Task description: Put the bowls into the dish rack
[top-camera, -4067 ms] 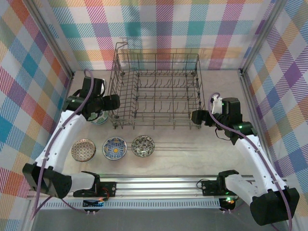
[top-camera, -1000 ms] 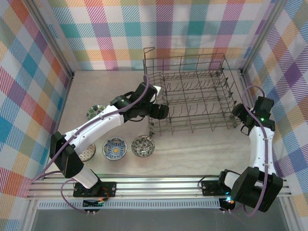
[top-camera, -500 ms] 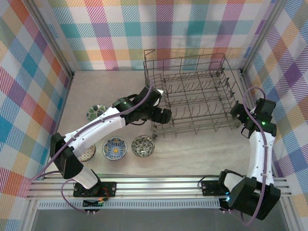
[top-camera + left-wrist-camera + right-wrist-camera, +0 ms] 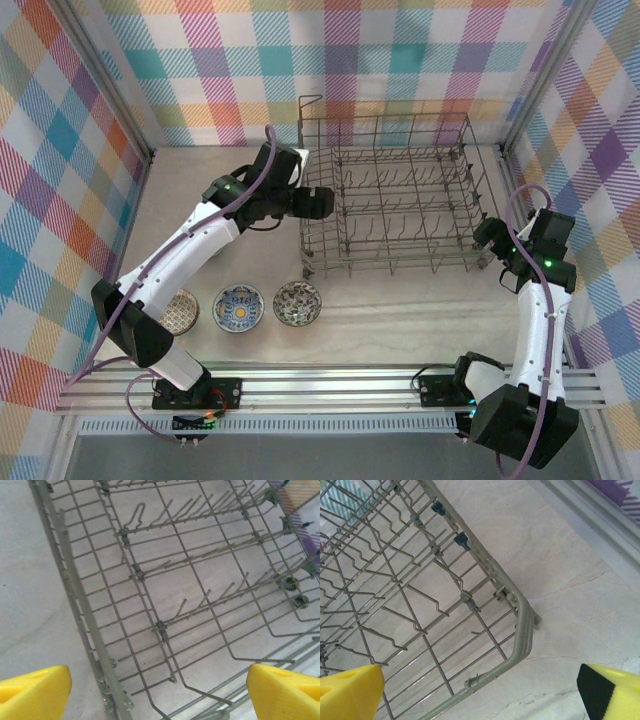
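Overhead, the dish rack (image 4: 390,268) stands empty at the back of the desk (image 4: 400,315); three bowls (image 4: 240,307) wait front-left. Left wrist: left fingers (image 4: 35,690) spread wide, holding nothing, over its side rail. Right wrist: right fingers (image 4: 350,692) equally wide, empty, framing its corner, probably to position it.

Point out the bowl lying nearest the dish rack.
The grey-patterned bowl, rightmost in the row of three, just in front of the dish rack's near-left corner. The blue-and-yellow bowl and the brown bowl lie farther left.
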`<control>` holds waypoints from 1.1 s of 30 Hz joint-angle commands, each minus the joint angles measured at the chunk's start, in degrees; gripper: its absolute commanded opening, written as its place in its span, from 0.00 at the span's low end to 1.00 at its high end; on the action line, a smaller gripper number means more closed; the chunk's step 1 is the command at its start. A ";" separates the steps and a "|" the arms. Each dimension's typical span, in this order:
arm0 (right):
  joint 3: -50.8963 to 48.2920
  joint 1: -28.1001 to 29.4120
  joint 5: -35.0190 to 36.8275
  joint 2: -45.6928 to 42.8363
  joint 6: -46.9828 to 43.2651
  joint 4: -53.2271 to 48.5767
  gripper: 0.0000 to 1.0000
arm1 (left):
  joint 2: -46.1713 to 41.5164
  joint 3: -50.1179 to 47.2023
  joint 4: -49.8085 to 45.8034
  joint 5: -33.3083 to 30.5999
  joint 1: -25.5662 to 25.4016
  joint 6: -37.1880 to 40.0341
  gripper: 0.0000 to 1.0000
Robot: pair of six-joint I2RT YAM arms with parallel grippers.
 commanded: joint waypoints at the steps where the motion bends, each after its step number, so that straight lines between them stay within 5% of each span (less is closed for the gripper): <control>1: -0.89 -0.33 -2.20 -0.17 -0.16 -0.70 1.00 | 0.53 0.12 -0.21 0.81 -0.15 2.31 0.91; 11: -2.55 0.63 -4.36 -0.24 0.13 -2.17 1.00 | 10.18 9.95 0.98 -0.59 5.29 6.92 0.89; 24: -3.44 2.29 -5.04 2.21 1.12 -0.55 0.97 | 19.93 18.22 1.08 0.67 8.12 7.76 0.58; 33: -3.09 3.43 -5.10 4.85 2.30 2.27 0.96 | 16.02 11.21 1.48 3.37 7.43 5.48 0.30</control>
